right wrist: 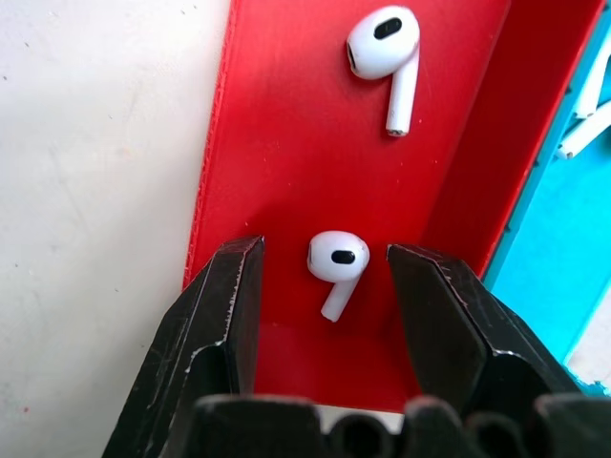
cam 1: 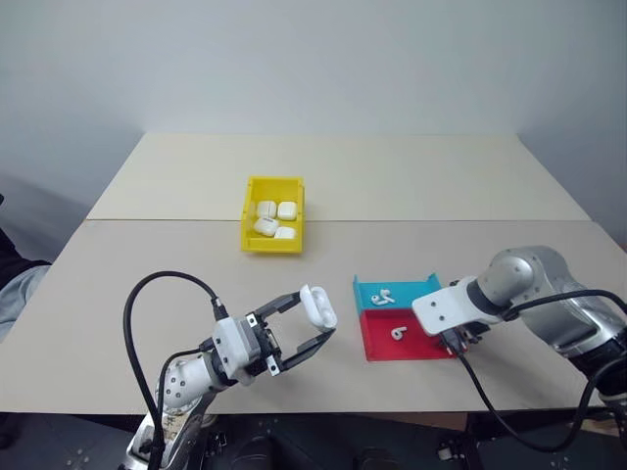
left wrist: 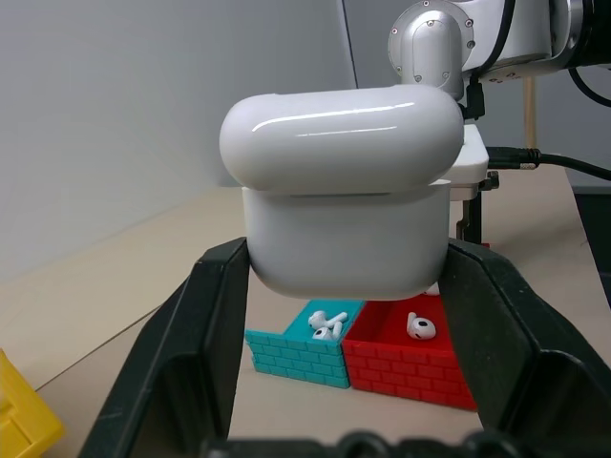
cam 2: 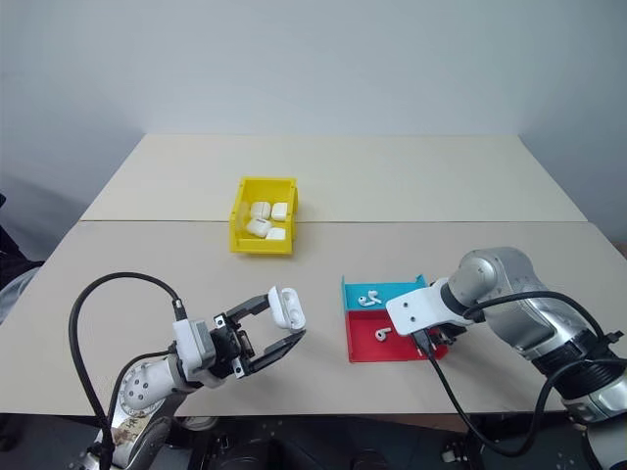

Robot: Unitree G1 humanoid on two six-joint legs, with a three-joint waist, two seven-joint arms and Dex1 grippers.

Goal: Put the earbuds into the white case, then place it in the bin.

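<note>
My left gripper (cam 1: 312,316) is shut on the white case (cam 1: 317,305), holding it above the near table with its lid (left wrist: 334,124) tilted open. My right gripper (right wrist: 325,250) points down into the red half of the tray (right wrist: 277,143). It is open, with one earbud (right wrist: 337,262) lying between its fingers and clear of both. A second earbud (right wrist: 385,48) lies farther along the red floor. More earbuds (cam 1: 384,297) rest in the teal half. The yellow bin (cam 1: 272,245) stands at mid-table, beyond the case.
Several white cases (cam 1: 274,217) lie inside the bin. The blue-and-red tray (cam 1: 382,350) sits near the front edge, right of the held case. Black cables (cam 1: 147,294) loop off both wrists. The tan table (cam 1: 392,176) stretches back to a grey wall.
</note>
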